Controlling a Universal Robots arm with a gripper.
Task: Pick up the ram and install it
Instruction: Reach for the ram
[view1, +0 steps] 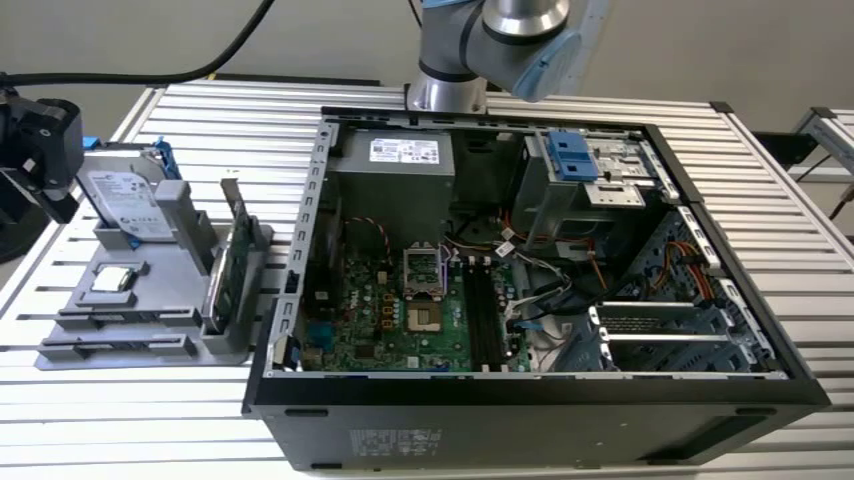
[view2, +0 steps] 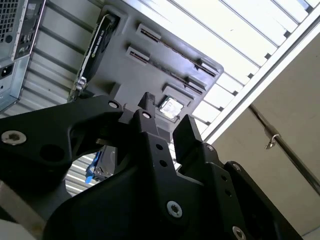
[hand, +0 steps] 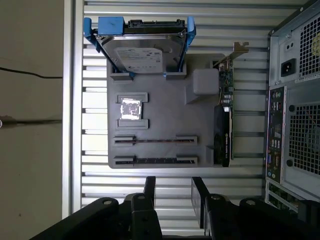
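Note:
The ram shows as two thin dark strips standing on edge in slotted holders on the grey tray (hand: 165, 107), one strip (hand: 154, 140) further in and the other (hand: 155, 161) nearest the tray's edge. The same strips (view2: 175, 52) cross the tray in the second wrist view. My gripper (hand: 172, 182) hangs above the slatted table just beyond that edge of the tray, open, with nothing between its black fingers (hand: 150, 187). The gripper (view2: 167, 112) also stands open in the second wrist view, with the tray seen through the gap.
The tray (view1: 147, 290) also carries a silver hard drive with blue rails (hand: 142, 52), a small square chip (hand: 132, 108) and an upright green card (hand: 224, 125). The open computer case (view1: 534, 290) stands at the exterior view's right of it, with black memory slots (view1: 483, 320) on its board.

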